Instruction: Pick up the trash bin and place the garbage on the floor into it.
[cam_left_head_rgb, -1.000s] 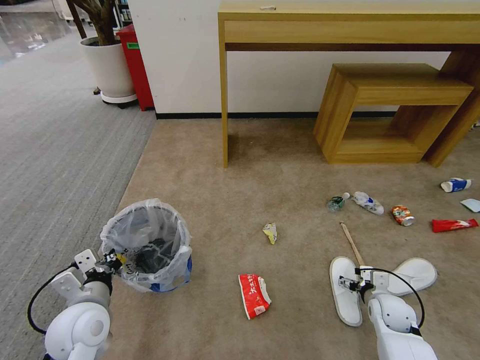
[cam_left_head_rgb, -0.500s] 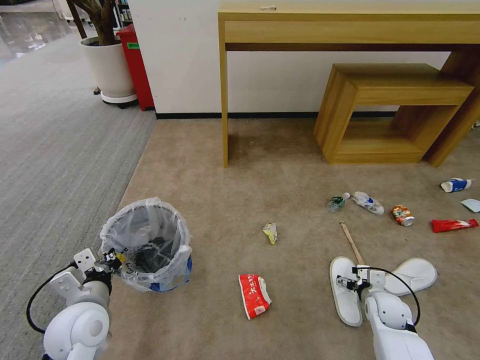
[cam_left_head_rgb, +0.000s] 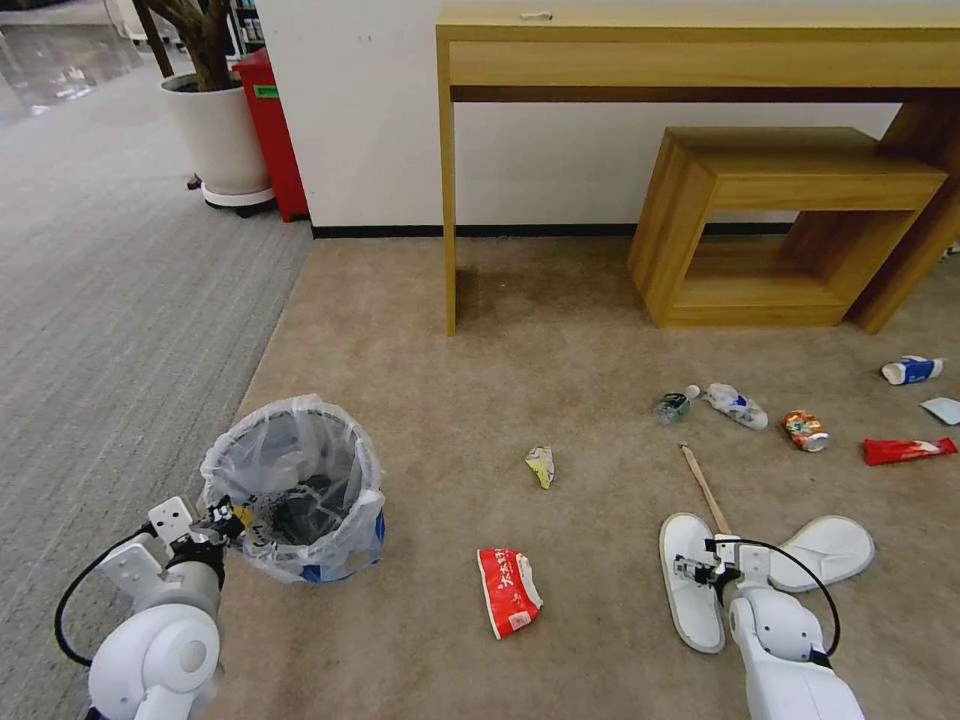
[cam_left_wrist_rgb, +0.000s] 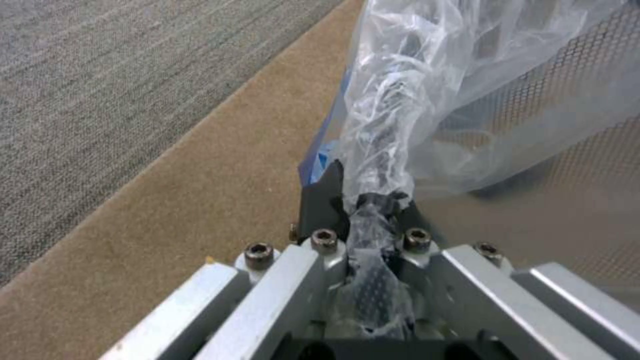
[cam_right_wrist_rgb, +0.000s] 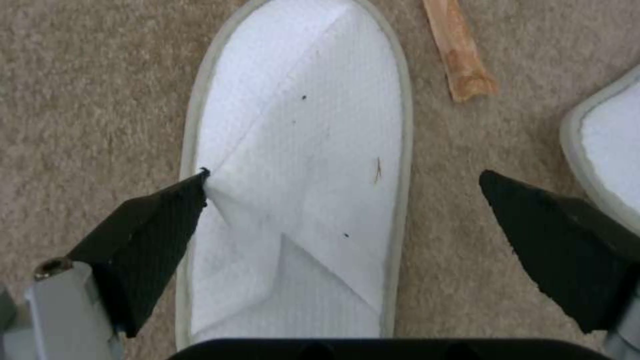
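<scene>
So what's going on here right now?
The left gripper is shut on the rim of the small round trash bin lined with a crinkly clear plastic bag, which stands on the beige carpet. The right gripper hangs open over a white slipper. A red-white carton lies between them.

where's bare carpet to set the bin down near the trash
Bare carpet lies between the trash bin, held at its rim by the left gripper, the yellow wrapper and the red-white carton; more lies before the desk leg. It is crowded around the slippers, under the open right gripper, the wooden stick and crushed can.
</scene>
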